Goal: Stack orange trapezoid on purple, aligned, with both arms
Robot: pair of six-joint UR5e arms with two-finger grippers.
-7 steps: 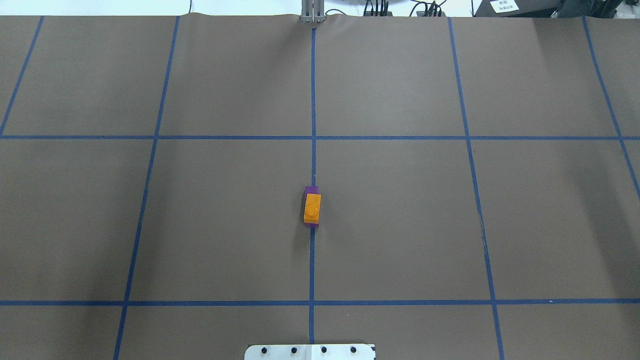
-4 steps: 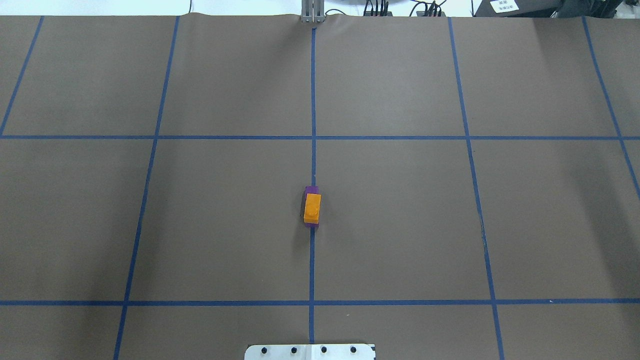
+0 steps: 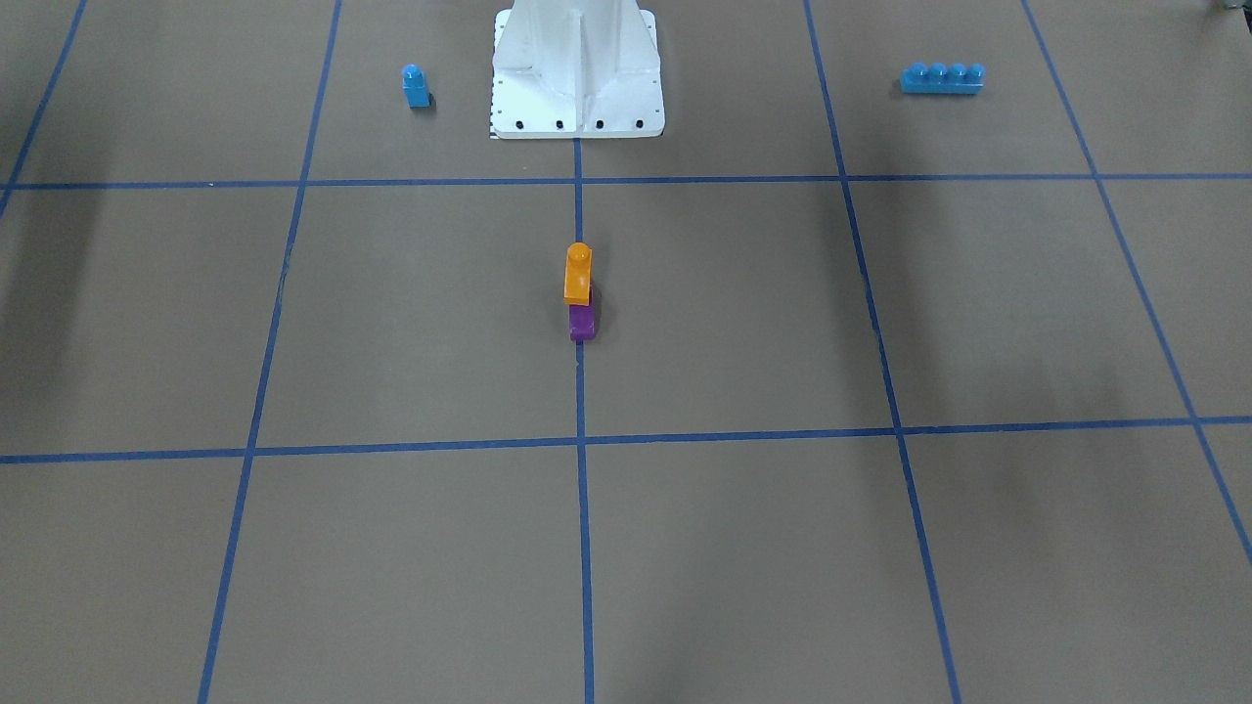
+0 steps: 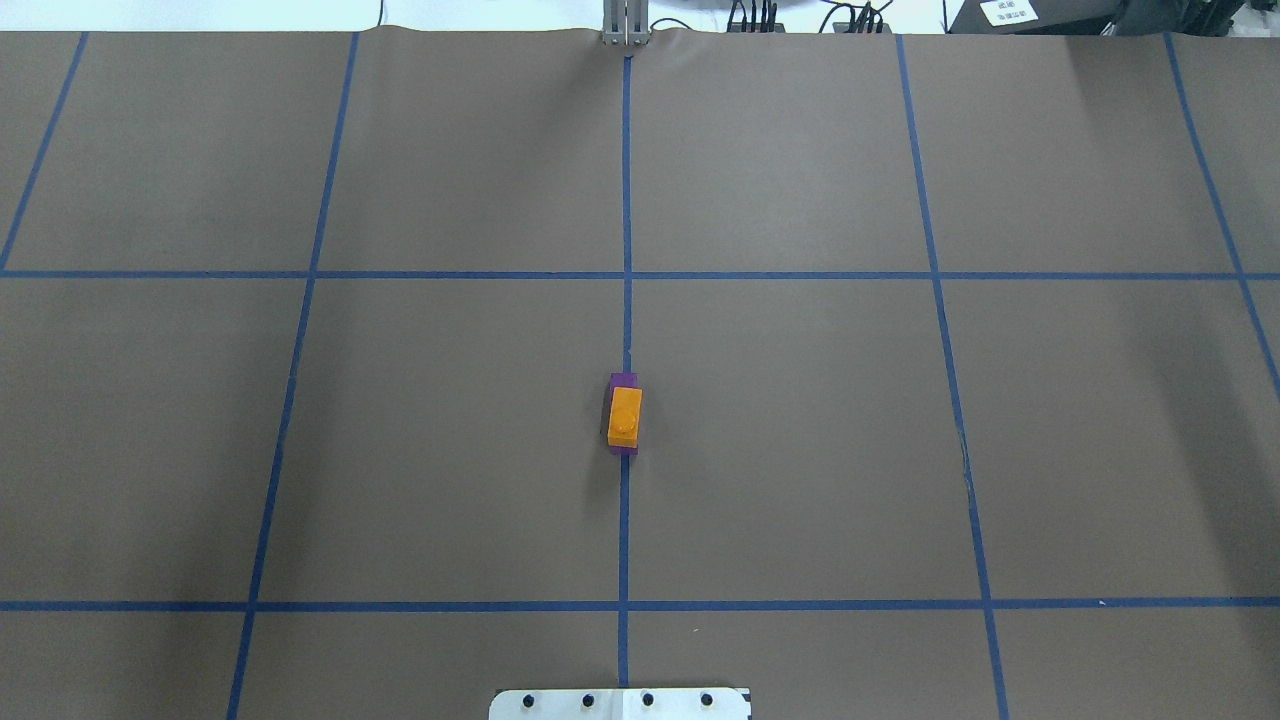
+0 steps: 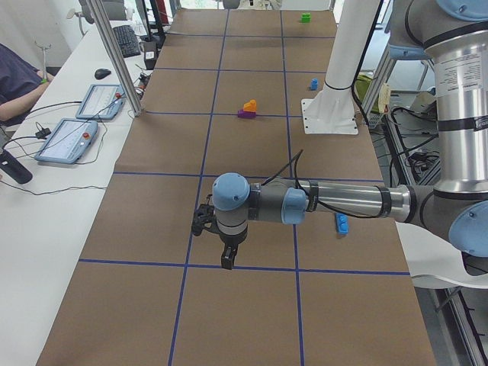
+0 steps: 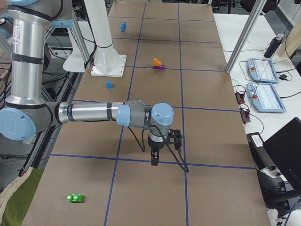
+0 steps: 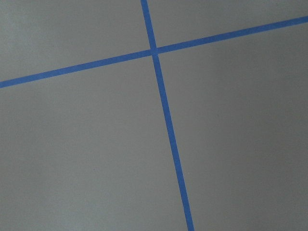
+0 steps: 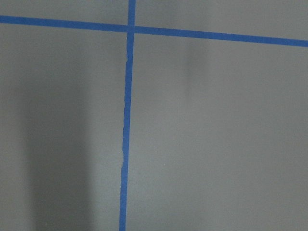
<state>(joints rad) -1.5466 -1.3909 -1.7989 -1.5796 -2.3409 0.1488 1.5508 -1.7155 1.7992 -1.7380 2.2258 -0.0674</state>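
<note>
The brown tabletop [image 4: 800, 400] is crossed by blue tape lines. The left arm [image 5: 343, 202] and right arm [image 6: 89, 113] reach out low over its two ends from beside its long edge. The left hand [image 5: 226, 258] and right hand [image 6: 154, 157] point down above the paper. How far either one is parted cannot be told, but both hold nothing.

Well apart from both hands, roughly midway between them, the orange trapezoid [image 4: 625, 415] sits stud-up on the purple [image 3: 582, 321]. A blue four-stud brick [image 3: 942, 78] lies on the base side of the left hand. A green block [image 6: 75, 197] lies beyond the right hand. A small blue block [image 3: 416, 86] stands on the base side of the right hand.
</note>
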